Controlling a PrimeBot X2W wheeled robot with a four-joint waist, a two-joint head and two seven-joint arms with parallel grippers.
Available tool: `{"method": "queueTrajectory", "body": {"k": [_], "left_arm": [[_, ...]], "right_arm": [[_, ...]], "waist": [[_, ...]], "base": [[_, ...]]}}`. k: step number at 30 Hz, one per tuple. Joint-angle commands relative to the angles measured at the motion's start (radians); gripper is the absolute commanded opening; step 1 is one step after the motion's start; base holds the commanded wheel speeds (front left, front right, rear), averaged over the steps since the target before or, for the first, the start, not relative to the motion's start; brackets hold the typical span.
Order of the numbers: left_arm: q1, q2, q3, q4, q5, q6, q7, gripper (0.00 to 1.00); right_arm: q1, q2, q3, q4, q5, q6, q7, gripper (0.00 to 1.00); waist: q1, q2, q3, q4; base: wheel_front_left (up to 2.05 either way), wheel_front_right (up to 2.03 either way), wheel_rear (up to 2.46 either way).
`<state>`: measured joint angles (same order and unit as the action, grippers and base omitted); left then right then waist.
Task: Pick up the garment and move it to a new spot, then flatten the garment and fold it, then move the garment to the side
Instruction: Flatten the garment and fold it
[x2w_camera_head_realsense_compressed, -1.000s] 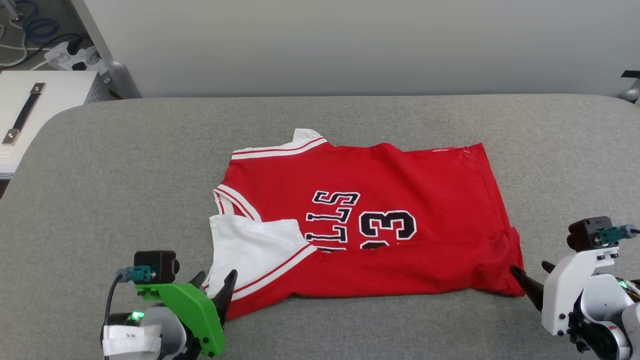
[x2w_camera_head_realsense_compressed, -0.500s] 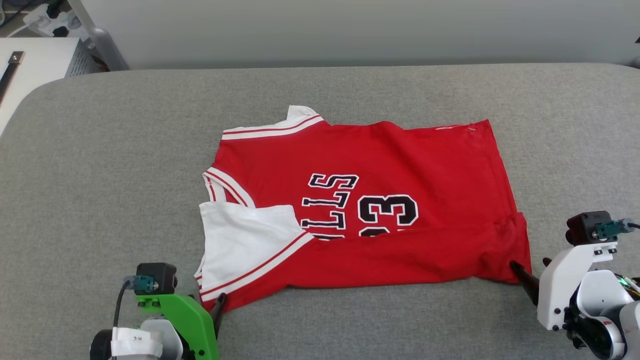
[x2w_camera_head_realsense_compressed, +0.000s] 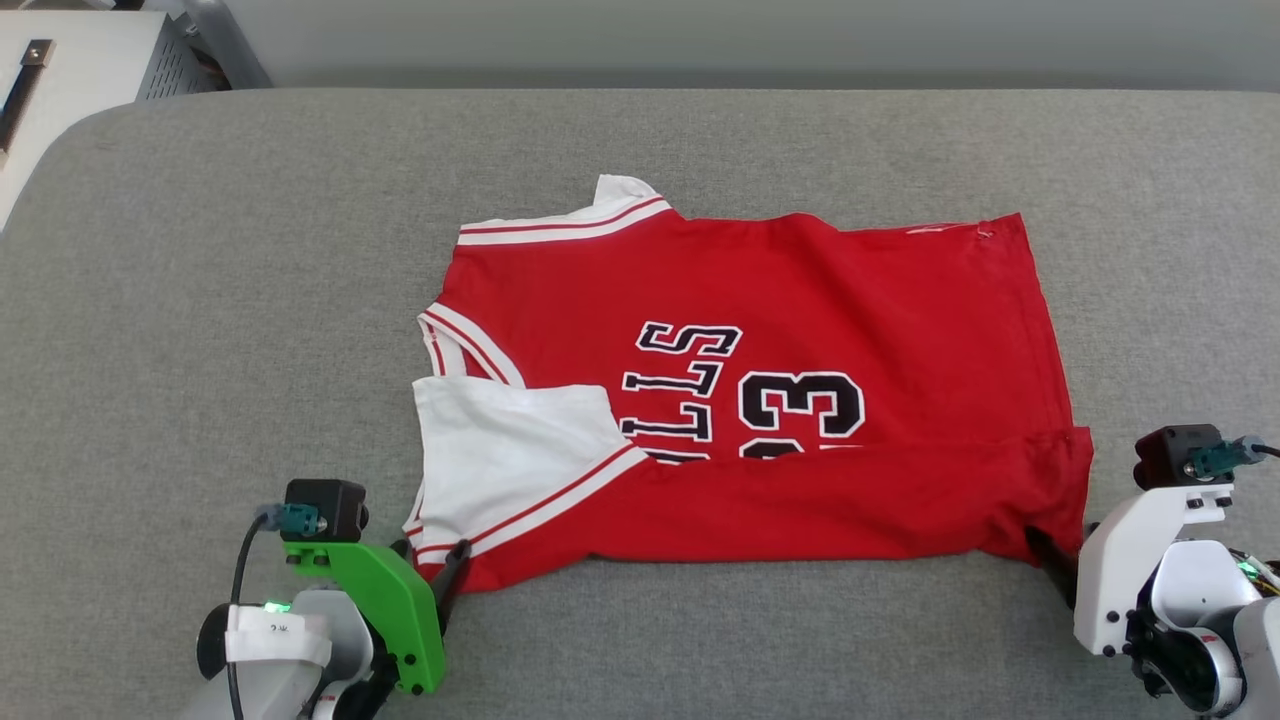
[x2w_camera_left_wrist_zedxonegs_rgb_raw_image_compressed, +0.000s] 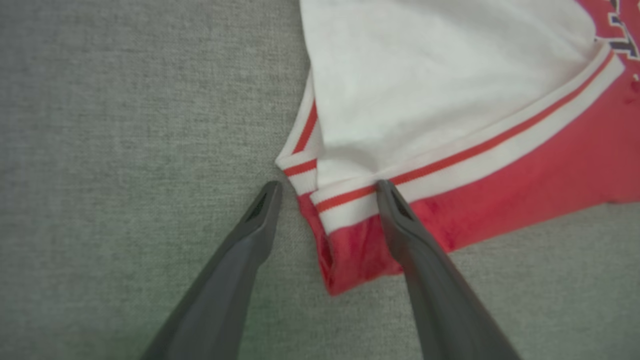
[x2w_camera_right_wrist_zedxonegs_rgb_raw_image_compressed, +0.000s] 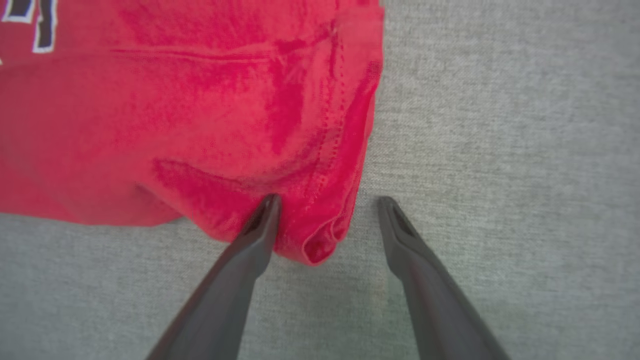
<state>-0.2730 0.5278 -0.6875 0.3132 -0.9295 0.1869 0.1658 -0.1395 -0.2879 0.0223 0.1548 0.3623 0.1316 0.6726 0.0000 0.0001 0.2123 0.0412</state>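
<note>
A grey woven surface (x2w_camera_head_realsense_compressed: 200, 300) with rounded corners runs across the room in front of a pale wall (x2w_camera_head_realsense_compressed: 700, 40), and a white cabinet (x2w_camera_head_realsense_compressed: 90, 60) with a dark handle (x2w_camera_head_realsense_compressed: 22, 85) stands off its far left corner.

From the head view, the garment (x2w_camera_head_realsense_compressed: 800, 290) lies spread near the middle of the surface, towards the near edge. It is thin red cloth, with its near edge doubled up over the black-and-white lettering (x2w_camera_head_realsense_compressed: 690, 390) so the lowest characters are cut off. A white sleeve (x2w_camera_head_realsense_compressed: 500, 450) with red-and-white striped trim lies folded over the red at the near left. The left pincer (x2w_camera_head_realsense_compressed: 428, 562), under a green bracket (x2w_camera_head_realsense_compressed: 385, 610), sits at the garment's near left corner. The right pincer (x2w_camera_head_realsense_compressed: 1065, 552), under a white bracket (x2w_camera_head_realsense_compressed: 1130, 570), sits at the near right corner. From here I cannot tell how far either one is spread.

The left wrist view settles that for the left side. Its two dark tapered fingers (x2w_camera_left_wrist_zedxonegs_rgb_raw_image_compressed: 250, 235) stand wide apart and released, with the striped corner of the hem lying loose between them. One tip rests on the trim, the other on bare grey weave just beside the cloth. The hem there curls open into a small red pocket.

The right wrist view shows the same posture. The fingers (x2w_camera_right_wrist_zedxonegs_rgb_raw_image_compressed: 405, 240) are spread and grasp nothing. One tip touches the puckered red edge, the other is on the bare surface. A rolled, stitched hem corner sits between them, and creases fan out from it into the soft fabric.
</note>
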Motion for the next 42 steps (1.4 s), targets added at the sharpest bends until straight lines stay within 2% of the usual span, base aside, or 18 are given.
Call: {"method": "queueTrajectory", "body": {"k": [1, 2, 3, 4, 5, 12, 20, 27, 34, 39, 42], "left_arm": [[0.011, -0.021, -0.026, 0.043, -0.017, -0.011, 0.031, 0.76], [0.01, -0.023, -0.029, 0.05, -0.022, -0.02, 0.037, 0.36], [0.009, -0.024, -0.033, 0.056, -0.026, -0.031, 0.044, 0.12], [0.009, -0.025, -0.036, 0.061, -0.03, -0.04, 0.049, 0.0], [0.01, -0.026, -0.038, 0.065, -0.033, -0.047, 0.052, 0.0], [0.016, -0.018, -0.01, 0.079, -0.046, -0.071, -0.004, 0.0], [0.028, 0.03, 0.02, 0.008, -0.023, -0.05, -0.07, 0.0], [0.079, 0.077, 0.03, -0.106, -0.011, -0.007, -0.083, 0.0], [0.184, 0.115, 0.011, -0.209, -0.03, 0.045, -0.043, 0.0], [0.227, 0.108, -0.032, -0.21, -0.036, 0.047, -0.003, 0.0], [0.228, 0.085, -0.045, -0.173, -0.037, 0.031, -0.01, 0.0]], "right_arm": [[-0.007, 0.013, 0.011, 0.026, 0.001, -0.001, 0.004, 1.0], [-0.009, 0.015, 0.013, 0.035, 0.005, -0.001, 0.004, 1.0], [-0.01, 0.016, 0.017, 0.046, 0.01, -0.001, 0.005, 1.0], [-0.012, 0.014, 0.024, 0.055, 0.014, -0.001, 0.003, 0.83], [-0.015, 0.012, 0.028, 0.061, 0.017, -0.001, -0.004, 0.0], [-0.026, -0.01, 0.04, 0.095, 0.034, -0.001, -0.075, 0.0], [-0.006, -0.029, 0.023, 0.081, 0.056, -0.001, -0.116, 0.0], [0.069, -0.032, -0.025, 0.022, 0.061, -0.001, -0.089, 0.0], [0.192, -0.004, -0.091, -0.078, 0.058, -0.001, 0.007, 0.0], [0.236, 0.007, -0.12, -0.087, 0.036, -0.001, 0.031, 0.0], [0.245, 0.012, -0.122, -0.07, 0.024, -0.001, 0.028, 0.0]], "waist": [[0.0, -0.0001, 0.004, 0.006], [0.0, -0.0001, 0.003, 0.006], [0.0, -0.0001, 0.001, 0.007], [0.0, -0.0001, -0.002, 0.008], [0.0, -0.0001, -0.005, 0.008], [0.0, -0.0001, -0.051, 0.003], [0.0, -0.0001, -0.125, 0.002], [0.0, -0.0001, -0.188, 0.002], [0.0, -0.0001, -0.231, -0.001], [0.0, -0.0001, -0.237, -0.006], [0.0, -0.0001, -0.234, -0.009]], "base": [[0.0, 0.0, 0.0], [0.0, 0.0, 0.0], [0.0, 0.0, 0.0], [0.0, 0.0, 0.0], [0.0, 0.0, 0.0], [0.0, 0.0, 0.0], [0.0, 0.0, 0.0], [0.0, 0.0, 0.0], [0.0, 0.0, 0.0], [0.0, 0.0, 0.0], [0.0, 0.0, 0.0]]}}
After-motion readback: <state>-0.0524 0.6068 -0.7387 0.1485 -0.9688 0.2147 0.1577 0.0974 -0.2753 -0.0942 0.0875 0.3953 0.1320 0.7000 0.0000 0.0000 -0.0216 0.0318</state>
